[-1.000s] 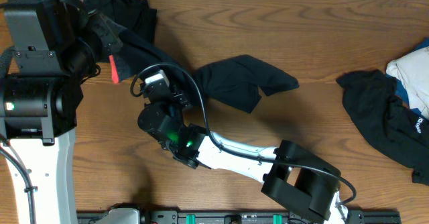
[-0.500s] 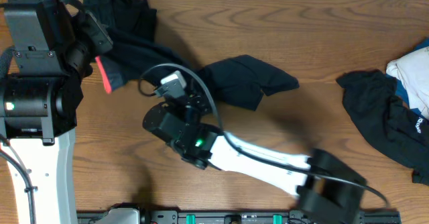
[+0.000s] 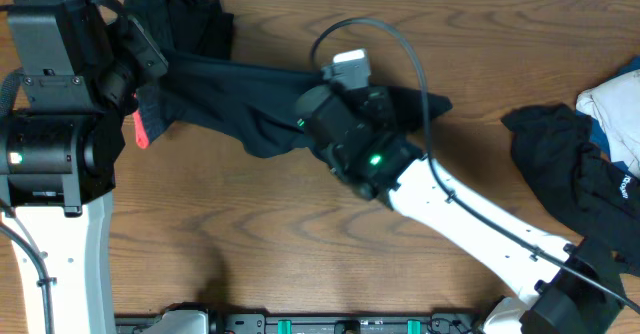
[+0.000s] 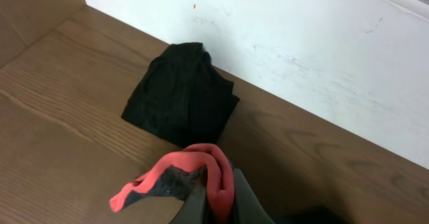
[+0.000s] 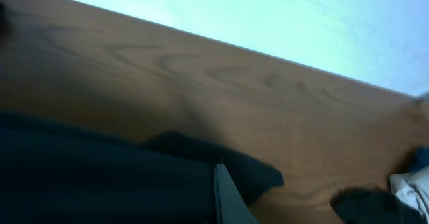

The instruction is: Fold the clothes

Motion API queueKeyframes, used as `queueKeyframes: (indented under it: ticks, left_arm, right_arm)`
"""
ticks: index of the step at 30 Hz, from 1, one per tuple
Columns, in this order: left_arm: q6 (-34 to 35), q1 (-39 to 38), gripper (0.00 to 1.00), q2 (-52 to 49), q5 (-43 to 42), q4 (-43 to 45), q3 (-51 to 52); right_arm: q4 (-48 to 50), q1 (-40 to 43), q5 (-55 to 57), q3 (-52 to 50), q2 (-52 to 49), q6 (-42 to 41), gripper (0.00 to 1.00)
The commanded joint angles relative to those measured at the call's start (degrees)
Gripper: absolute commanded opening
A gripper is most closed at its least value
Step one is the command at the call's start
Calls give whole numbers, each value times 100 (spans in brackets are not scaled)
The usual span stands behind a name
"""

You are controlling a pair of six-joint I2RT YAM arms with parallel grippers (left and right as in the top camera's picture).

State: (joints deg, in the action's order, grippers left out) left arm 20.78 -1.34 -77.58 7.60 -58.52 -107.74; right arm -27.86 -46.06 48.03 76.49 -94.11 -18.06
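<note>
the left tool (image 4: 216, 200) is clenched on the coral-red band (image 4: 175, 177) of the long black garment (image 3: 230, 84), at the left of the overhead frame. the band folds over itself at the jaws. from there the garment runs as 1 stretched strip toward frame centre. the right tool (image 5: 224, 194) is clenched on its far end; in the right wrist view, black fabric bunches against the 1 visible finger. 1 black bundle (image 4: 179, 93) lies on the tabletop (image 3: 300, 244) at the upper left, near the white wall (image 4: 301, 49). at the right edge of the overhead frame lie a loose black piece (image 3: 570, 174), a white piece (image 3: 608, 109) and a blue piece (image 3: 632, 72), touching one another and well apart from the long black garment.
</note>
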Motion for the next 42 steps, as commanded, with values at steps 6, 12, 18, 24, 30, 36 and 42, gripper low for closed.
queueKeyframes:
  ticks: [6, 12, 18, 24, 30, 36, 42]
  left_arm:
    - [-79, 33, 6, 46, 212, 50, -168]
    - [-79, 33, 6, 48, 212, 46, -168]
    - [-79, 33, 6, 52, 212, 46, -168]
    - [-76, 31, 6, 50, 212, 44, -168]
    - [-76, 31, 6, 50, 210, 28, -168]
    - [-76, 31, 6, 50, 212, 28, -168]
    - [-76, 31, 6, 50, 210, 28, -168]
  right_arm:
    - [-389, 1237, -1058, 11, 101, -575, 1]
    - [-387, 2124, -1926, 11, 98, -575, 1]
    - [-321, 2979, -2371, 11, 98, -542, 1]
    - [-98, 3536, -2476, 11, 101, -164, 1]
    - [-328, 3602, -4207, 13, 120, -74, 4]
    - [-734, 3287, -7178, -42, 114, -614, 20]
    - [-1270, 2710, -7274, -358, 111, -1360, 23]
